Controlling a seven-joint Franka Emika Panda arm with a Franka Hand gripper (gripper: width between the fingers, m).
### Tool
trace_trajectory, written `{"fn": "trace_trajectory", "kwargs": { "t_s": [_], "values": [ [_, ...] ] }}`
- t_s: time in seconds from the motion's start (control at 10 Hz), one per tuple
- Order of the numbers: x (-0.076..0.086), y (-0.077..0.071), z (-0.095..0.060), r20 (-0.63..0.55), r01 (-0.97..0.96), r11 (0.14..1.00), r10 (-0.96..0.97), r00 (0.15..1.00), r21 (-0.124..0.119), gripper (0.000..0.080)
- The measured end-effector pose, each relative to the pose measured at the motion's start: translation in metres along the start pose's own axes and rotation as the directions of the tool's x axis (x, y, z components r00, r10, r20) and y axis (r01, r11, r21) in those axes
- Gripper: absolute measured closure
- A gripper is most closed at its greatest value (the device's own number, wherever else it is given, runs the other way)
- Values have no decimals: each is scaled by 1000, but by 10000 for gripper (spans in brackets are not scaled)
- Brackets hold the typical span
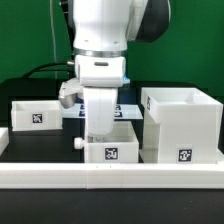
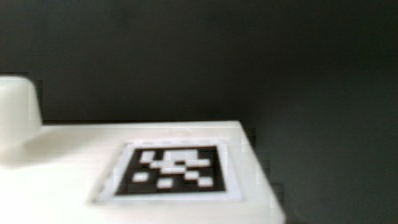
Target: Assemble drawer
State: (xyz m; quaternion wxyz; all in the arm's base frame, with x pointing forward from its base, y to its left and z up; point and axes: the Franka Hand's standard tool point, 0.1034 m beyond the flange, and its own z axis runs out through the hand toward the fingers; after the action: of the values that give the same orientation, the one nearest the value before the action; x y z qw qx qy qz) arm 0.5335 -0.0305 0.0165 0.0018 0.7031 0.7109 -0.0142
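The middle tray (image 1: 112,146) stands just behind the front rail, with a tag on its front face and a small knob (image 1: 78,143) on the side toward the exterior view's left. My gripper (image 1: 98,128) hangs straight down over this tray's near-left part, its fingertips at or inside the rim. How the jaws stand is hidden. The tall casing (image 1: 182,124) stands right of the tray. A second tray (image 1: 34,113) sits at the left. The wrist view shows a blurred white tagged face (image 2: 173,170) close up and a white rounded shape (image 2: 15,115) at the edge. No fingers show there.
The long low white border rail (image 1: 110,180) runs across the front. The marker board (image 1: 128,107) lies flat behind the arm. The table top is black and the back wall is green. A black cable lies at the back left.
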Motion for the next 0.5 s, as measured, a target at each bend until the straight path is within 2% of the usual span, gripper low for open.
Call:
{"fn": "trace_trajectory", "kwargs": {
  "t_s": [0.1,0.3,0.5],
  "values": [
    [1,2,0,1,-5,1000,5,1000,-16,758],
    [0,1,0,0,-8,1000,8,1000,-13,758],
    [10,1,2,-5,6,1000,-6,1000,-14,758]
  ]
}}
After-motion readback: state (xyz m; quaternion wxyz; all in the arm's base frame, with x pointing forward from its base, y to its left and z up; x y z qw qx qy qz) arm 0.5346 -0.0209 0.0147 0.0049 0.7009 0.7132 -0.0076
